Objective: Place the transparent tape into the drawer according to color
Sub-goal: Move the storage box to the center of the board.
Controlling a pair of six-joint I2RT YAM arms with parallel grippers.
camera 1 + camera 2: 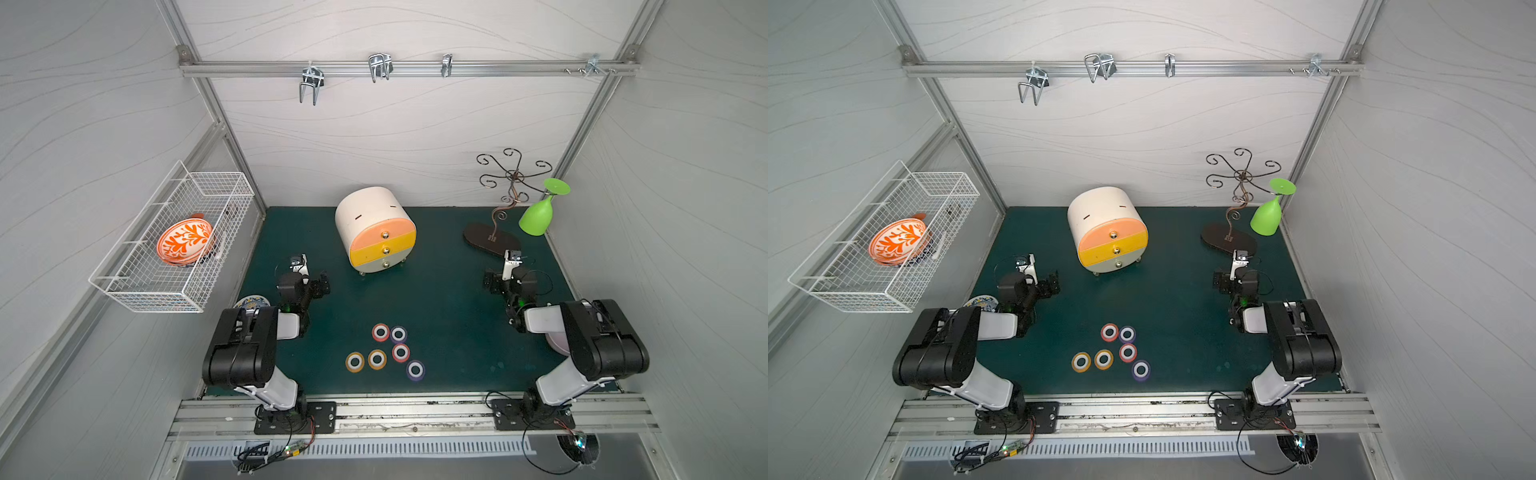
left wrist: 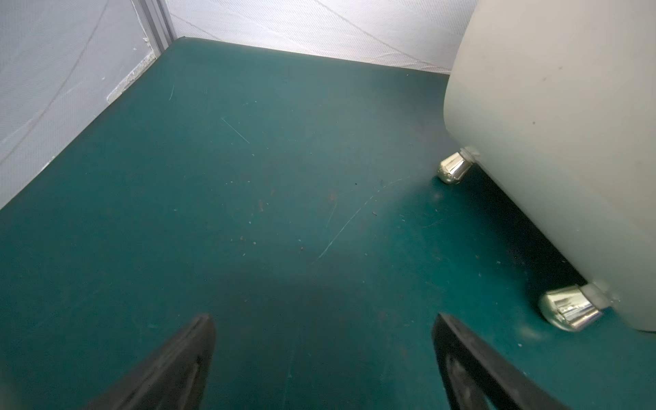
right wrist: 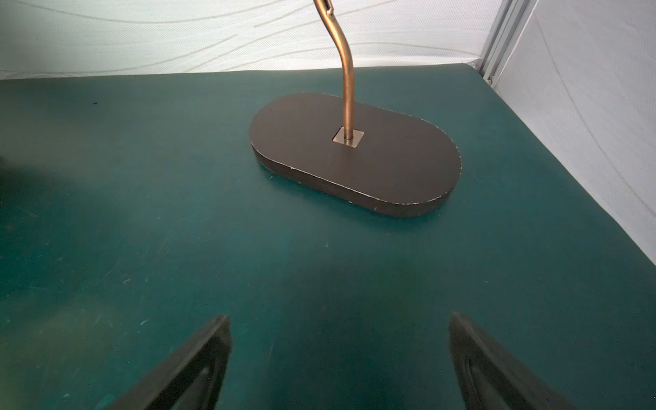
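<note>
**Gaping Wide, Gripping Nothing**

The left claw [image 2: 323, 319] stands with its jaws spread and nothing between them, low over the green counter [image 2: 248, 213]. In both top views the cream drawer cabinet [image 1: 365, 208] sits near it at 2 o'clock. The cabinet's three drawers [image 1: 365, 249], peach, yellow and pale grey, are all shut.

The right claw [image 3: 339, 317] is just as wide and empty. The dark oval base of the glass stand [image 3: 355, 156] lies near at its 12 o'clock, and a green goblet [image 1: 540, 212] hangs upside down from that stand.

Well apart from both claws, at the counter's 6 o'clock, six tape rolls [image 1: 1128, 358] lie flat in a cluster:
- A red roll [image 1: 375, 332] has a purple roll [image 1: 403, 334] just beside it at 3 o'clock.
- A second red roll [image 1: 400, 358] lies at that purple one's 6 o'clock.
- A second purple roll [image 1: 415, 375] is at the cluster's 5 o'clock.
- An orange roll [image 1: 377, 365] and a second orange roll [image 1: 354, 368] lie side by side at 8 o'clock.
</note>
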